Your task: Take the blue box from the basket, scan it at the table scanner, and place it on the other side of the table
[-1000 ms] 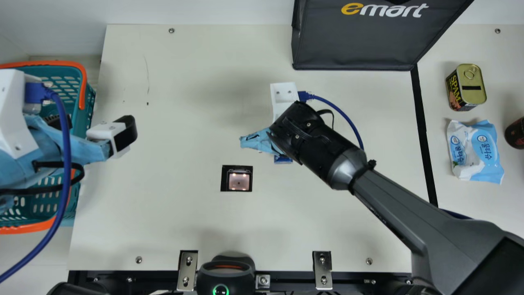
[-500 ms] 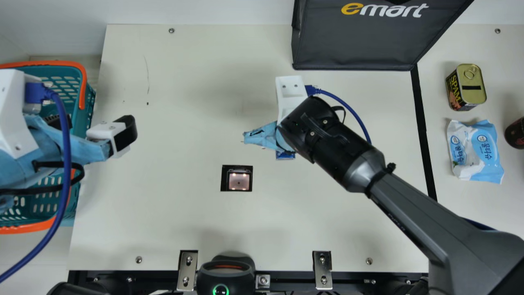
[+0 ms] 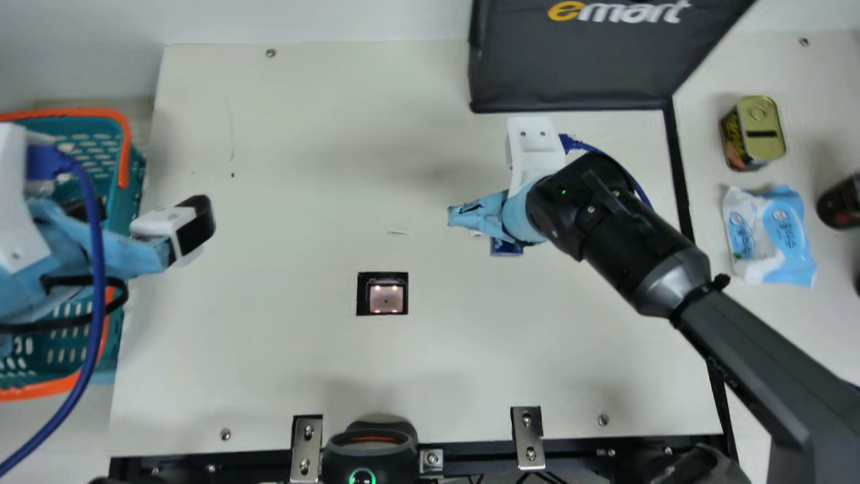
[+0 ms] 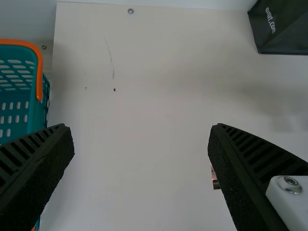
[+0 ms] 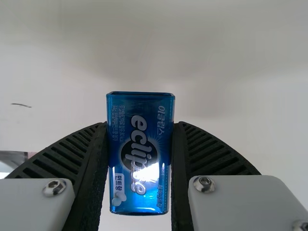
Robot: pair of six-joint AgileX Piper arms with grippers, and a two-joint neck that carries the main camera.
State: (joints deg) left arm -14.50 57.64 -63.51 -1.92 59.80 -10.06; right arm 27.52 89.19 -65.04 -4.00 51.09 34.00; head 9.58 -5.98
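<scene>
My right pincer [image 3: 514, 214] covers much of the box [image 3: 506, 248] in the main view; its wrist view shows both sides clamped. My left pincer [image 3: 141, 216] gapes wide, empty.

Beyond the jaws of the right gripper [image 3: 494, 216], a black bag [image 3: 571, 67] is seen. Well to the right of those jaws, past a black strip [image 3: 677, 168], a gold-topped can [image 3: 763, 128], a blue-and-white pack [image 3: 787, 235] and, farthest out, a dark container [image 3: 840, 205] are placed.
</scene>
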